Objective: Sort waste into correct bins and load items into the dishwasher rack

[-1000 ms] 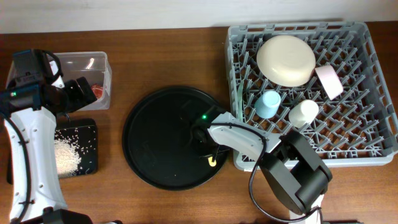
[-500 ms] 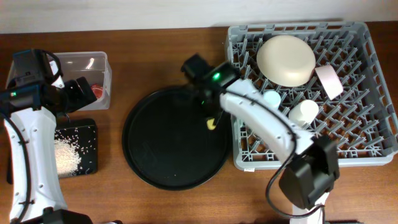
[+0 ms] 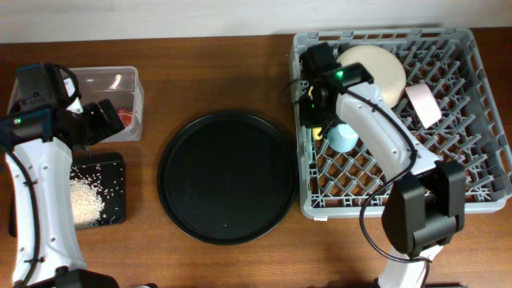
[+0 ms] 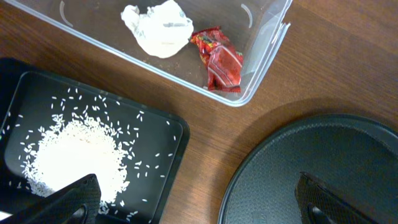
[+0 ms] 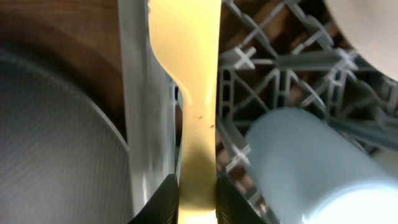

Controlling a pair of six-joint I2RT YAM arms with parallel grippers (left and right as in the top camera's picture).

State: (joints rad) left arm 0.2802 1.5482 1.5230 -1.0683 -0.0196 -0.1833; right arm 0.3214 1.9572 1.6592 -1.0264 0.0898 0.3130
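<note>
My right gripper is shut on the slim pale yellow utensil. It holds the utensil just inside the left rim of the grey dishwasher rack, beside the light blue cup. The cream bowl and the pink bowl sit in the rack; my arm hides the white cup. My left gripper is open and empty. It hovers by the clear box, which holds the white wrapper and the red wrapper. Rice lies in the flat black tray.
A large round black tray lies between the bins and the rack, with nothing on it. The wooden table shows around it.
My right arm has lifted the yellow utensil off the round black tray and carried it up and right to the rack's left edge. The left arm has not moved.
</note>
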